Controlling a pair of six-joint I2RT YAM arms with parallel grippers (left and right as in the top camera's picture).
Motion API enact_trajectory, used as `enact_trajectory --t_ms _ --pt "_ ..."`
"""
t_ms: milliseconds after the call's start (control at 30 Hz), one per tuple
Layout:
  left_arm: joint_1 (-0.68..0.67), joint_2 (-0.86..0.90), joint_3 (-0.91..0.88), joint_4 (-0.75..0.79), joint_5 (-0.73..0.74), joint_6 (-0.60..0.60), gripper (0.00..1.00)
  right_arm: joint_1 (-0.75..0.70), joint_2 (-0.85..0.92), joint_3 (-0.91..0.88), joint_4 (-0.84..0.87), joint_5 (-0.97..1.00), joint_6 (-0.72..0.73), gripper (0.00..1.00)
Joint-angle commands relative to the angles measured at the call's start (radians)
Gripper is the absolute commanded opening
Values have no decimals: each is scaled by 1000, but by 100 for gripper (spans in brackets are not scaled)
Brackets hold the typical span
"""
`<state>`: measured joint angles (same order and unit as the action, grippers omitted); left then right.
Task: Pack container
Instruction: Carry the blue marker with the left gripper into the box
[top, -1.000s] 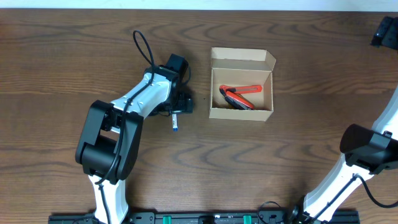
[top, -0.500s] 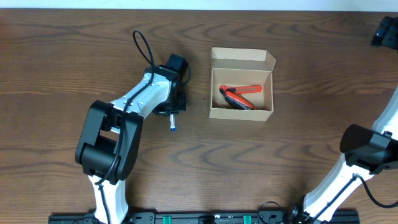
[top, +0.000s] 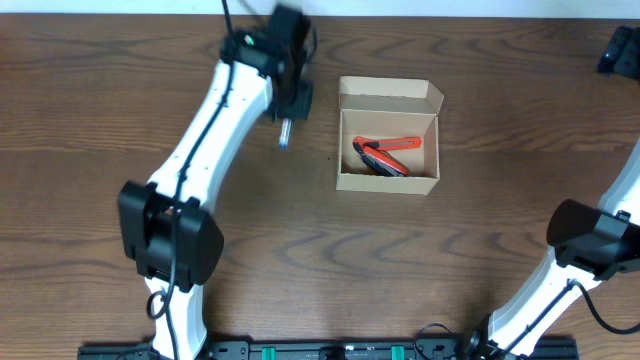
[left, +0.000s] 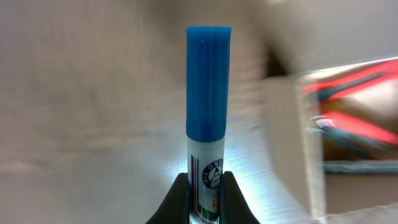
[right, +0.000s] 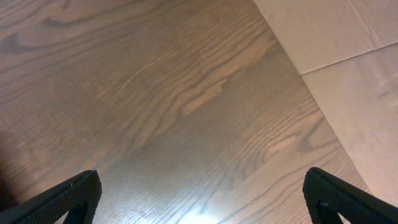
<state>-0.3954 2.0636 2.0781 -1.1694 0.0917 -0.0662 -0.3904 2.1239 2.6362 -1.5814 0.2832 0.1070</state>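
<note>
The container (top: 388, 178), a small tan cardboard box with its flap lid open at the back, sits mid-table. Red tools (top: 385, 155) lie inside it. My left gripper (top: 287, 112) hangs above the table just left of the box. It is shut on a white marker with a blue cap (top: 284, 135). In the left wrist view the marker (left: 208, 81) stands up between the dark fingertips (left: 180, 199), and the blurred container (left: 289, 137) lies to its right. My right gripper (right: 205, 199) is open over bare wood with nothing between its fingers.
The right arm's base (top: 590, 245) stands at the front right, with its gripper (top: 620, 50) near the far right corner. In the right wrist view the table edge runs diagonally, with a tan surface (right: 348, 56) beyond it.
My left gripper shut on the blue-capped marker, lifted it off the table and carried it toward the back, beside the container's left rear corner. The right arm stayed still.
</note>
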Motion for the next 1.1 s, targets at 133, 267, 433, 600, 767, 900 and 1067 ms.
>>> enact_trajectory --t_ms 133,267,433,600,767,900,1067 --pt "-33 -14 332 -59 150 261 6 -2 -27 -1 -2 4 16 99" --pt "-106 -10 348 21 134 278 6 -2 -27 -1 -2 4 16 99" --pt "-200 26 348 101 111 291 6 -2 -27 -1 -2 4 16 99" --pt "-227 82 348 135 201 289 6 -2 -27 -1 -2 4 16 99" --pt "-214 145 348 116 347 291 6 -2 -27 -1 -2 4 16 99" --pt "-213 198 348 48 394 293 6 -2 -27 -1 -2 4 16 99" --pt "-224 264 348 -44 407 304 6 -2 -27 -1 -2 4 16 99"
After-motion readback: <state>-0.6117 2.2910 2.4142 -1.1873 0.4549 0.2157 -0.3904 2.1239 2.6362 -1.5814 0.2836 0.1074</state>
